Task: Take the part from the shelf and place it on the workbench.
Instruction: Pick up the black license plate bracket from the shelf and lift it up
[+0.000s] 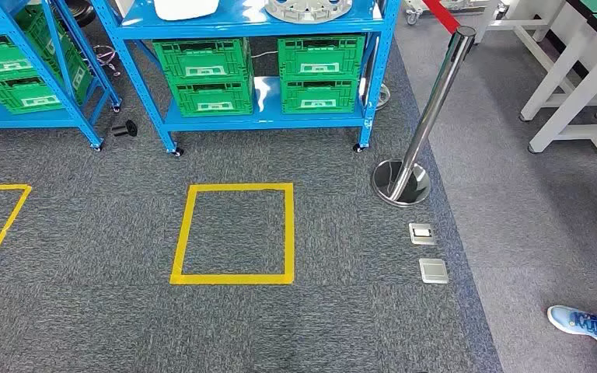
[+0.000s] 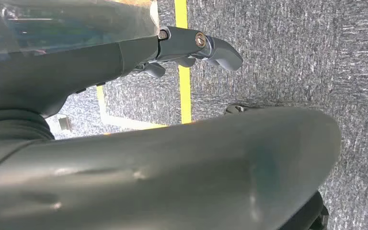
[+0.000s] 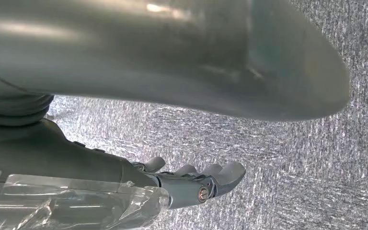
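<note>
At the upper left of the head view stands one blue shelf (image 1: 43, 93) carrying several green crates, cut by the frame edge. Just right of its foot one small black object (image 1: 124, 128) lies on the grey carpet (image 1: 342, 326). Next comes a second blue shelf (image 1: 264, 116) at upper centre, with four green crates (image 1: 202, 61) stacked two by two on its lower level. On its top level sit two pale things: a white piece (image 1: 185, 8) to the left and a round grey-white part (image 1: 308, 8) to the right, both cropped by the top edge.

Below, yellow tape marks two outlines on the carpet: one partial at the left edge, one full square (image 1: 233, 233) at centre. Right of the square stands one chrome post (image 1: 427, 116) on a round base, with two metal floor plates (image 1: 422, 233) just below it. At upper right are the white legs of a table (image 1: 567, 85), and at lower right one blue shoe (image 1: 587, 325) of a person.

My left hand (image 2: 191, 48) hangs over the carpet near a yellow tape line, fingers (image 2: 225, 50) loosely apart and holding nothing. My right hand (image 3: 196, 179) hangs likewise, fingers (image 3: 230, 172) extended side by side, slightly apart, grasping nothing.
</note>
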Available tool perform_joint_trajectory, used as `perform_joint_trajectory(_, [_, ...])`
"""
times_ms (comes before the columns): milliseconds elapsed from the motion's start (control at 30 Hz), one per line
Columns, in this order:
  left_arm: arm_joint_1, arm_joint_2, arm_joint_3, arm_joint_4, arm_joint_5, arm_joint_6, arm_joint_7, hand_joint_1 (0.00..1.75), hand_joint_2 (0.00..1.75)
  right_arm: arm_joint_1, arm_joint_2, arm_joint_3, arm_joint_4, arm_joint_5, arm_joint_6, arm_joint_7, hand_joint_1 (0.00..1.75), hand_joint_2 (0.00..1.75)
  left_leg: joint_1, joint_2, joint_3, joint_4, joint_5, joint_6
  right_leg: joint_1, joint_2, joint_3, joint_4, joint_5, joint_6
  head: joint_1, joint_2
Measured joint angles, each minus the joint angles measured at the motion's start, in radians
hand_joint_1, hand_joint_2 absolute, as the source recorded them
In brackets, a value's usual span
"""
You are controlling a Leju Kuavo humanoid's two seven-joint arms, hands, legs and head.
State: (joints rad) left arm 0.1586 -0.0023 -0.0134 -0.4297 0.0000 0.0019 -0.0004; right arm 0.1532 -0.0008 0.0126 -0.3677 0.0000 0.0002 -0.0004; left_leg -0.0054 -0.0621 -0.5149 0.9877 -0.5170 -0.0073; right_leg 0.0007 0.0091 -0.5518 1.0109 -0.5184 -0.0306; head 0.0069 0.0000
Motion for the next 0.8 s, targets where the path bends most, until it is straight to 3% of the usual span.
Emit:
perform_joint_trajectory(133, [-0.001, 0.0, 0.0, 0.002, 0.0, 0.0, 0.0, 0.0, 0.0, 0.001, 0.0, 0.0, -0.001, 0.0, 0.0, 0.0, 0.0, 0.0, 0.0, 0.0, 0.001, 0.003, -0.001, 0.001, -0.002, 0.002, -0.001, -0.003, 0.001, 0.002, 0.0, 0.0])
perform_joint_trajectory(200, [-0.008, 0.002, 0.0, -0.001, 0.0, 0.0, 0.0, 0.0, 0.0, 0.01, 0.002, 0.0, 0.001, 0.0, 0.0, 0.0, 0.0, 0.0, -0.003, 0.001, 0.004, 0.0, 0.001, 0.011, -0.005, 0.006, 0.0, -0.011, 0.006, 0.009, -0.003, 0.0])
perform_joint_trajectory(300, [-0.055, 0.0, 0.0, -0.038, 0.0, 0.0, -0.003, 0.0, 0.0, 0.056, 0.002, 0.0, 0.032, 0.0, 0.0, 0.001, 0.0, 0.0, 0.01, -0.001, 0.028, -0.055, 0.027, 0.022, -0.002, 0.002, 0.001, -0.001, -0.006, 0.02, -0.011, 0.0])
perform_joint_trajectory(333, [-0.081, -0.001, 0.0, -0.057, 0.0, 0.0, -0.004, 0.0, 0.0, 0.078, 0.001, 0.0, 0.049, 0.0, 0.0, 0.002, 0.0, 0.0, 0.017, -0.005, 0.036, -0.071, 0.035, 0.022, -0.003, 0.0, -0.017, 0.037, -0.027, 0.024, -0.007, 0.0])
perform_joint_trajectory(433, [-0.144, 0.0, 0.0, -0.11, 0.0, 0.0, -0.006, 0.0, 0.0, 0.138, 0.0, 0.0, 0.105, 0.0, 0.0, 0.004, 0.0, 0.0, 0.024, -0.015, 0.042, -0.072, 0.032, 0.013, -0.018, -0.001, -0.113, 0.21, -0.098, 0.046, 0.01, 0.0])
perform_joint_trajectory(467, [-0.153, 0.0, 0.0, -0.121, 0.0, 0.0, -0.005, 0.0, 0.0, 0.151, -0.002, 0.0, 0.117, 0.0, 0.0, 0.004, 0.0, 0.0, 0.028, -0.016, 0.044, -0.068, 0.027, 0.006, -0.024, -0.002, -0.129, 0.231, -0.095, 0.054, 0.012, 0.0])
perform_joint_trajectory(500, [-0.155, 0.0, 0.0, -0.126, 0.0, 0.0, -0.005, 0.0, 0.0, 0.156, -0.003, 0.0, 0.123, 0.0, 0.0, 0.004, 0.0, 0.0, 0.033, -0.015, 0.045, -0.063, 0.02, -0.003, -0.03, -0.002, -0.124, 0.212, -0.072, 0.062, 0.013, 0.0])
perform_joint_trajectory(567, [-0.139, 0.001, 0.001, -0.127, 0.0, 0.0, -0.003, 0.0, 0.0, 0.141, -0.003, 0.0, 0.123, 0.0, 0.0, 0.003, 0.0, 0.0, 0.046, -0.011, 0.046, -0.043, 0.001, -0.024, -0.043, -0.001, -0.072, 0.1, -0.007, 0.081, 0.017, 0.0])
perform_joint_trajectory(600, [-0.122, 0.002, 0.001, -0.122, 0.0, 0.0, -0.002, 0.0, 0.0, 0.122, -0.001, 0.0, 0.118, 0.0, 0.0, 0.002, 0.0, 0.0, 0.049, -0.008, 0.043, -0.032, -0.012, -0.035, -0.047, 0.002, -0.046, 0.05, 0.012, 0.082, 0.025, 0.0])
perform_joint_trajectory(633, [-0.1, 0.003, 0.001, -0.112, 0.0, 0.0, -0.001, 0.0, 0.0, 0.099, 0.0, 0.0, 0.107, 0.0, 0.0, 0.001, 0.0, 0.0, 0.048, -0.003, 0.042, -0.024, -0.024, -0.043, -0.05, 0.003, -0.029, 0.023, 0.017, 0.074, 0.03, 0.0])
perform_joint_trajectory(700, [-0.048, 0.002, 0.001, -0.08, 0.0, 0.0, 0.002, 0.0, 0.0, 0.046, 0.003, 0.0, 0.074, 0.0, 0.0, -0.001, 0.0, 0.0, 0.045, 0.001, 0.044, -0.021, -0.038, -0.053, -0.048, 0.003, -0.023, 0.023, 0.007, 0.045, 0.027, 0.0])
perform_joint_trajectory(733, [-0.018, 0.0, 0.0, -0.06, 0.0, 0.0, 0.003, 0.0, 0.0, 0.017, 0.004, 0.0, 0.053, 0.0, 0.0, -0.002, 0.0, 0.0, 0.046, 0.002, 0.048, -0.022, -0.04, -0.057, -0.047, 0.001, -0.023, 0.026, 0.003, 0.032, 0.017, 0.0])
perform_joint_trajectory(800, [0.041, 0.0, 0.0, -0.012, 0.0, 0.0, 0.004, 0.0, 0.0, -0.041, 0.006, 0.0, 0.004, 0.0, 0.0, -0.002, 0.0, 0.0, 0.049, 0.017, 0.039, 0.008, -0.058, -0.063, -0.044, -0.001, -0.019, 0.027, -0.003, 0.016, 0.003, 0.0])
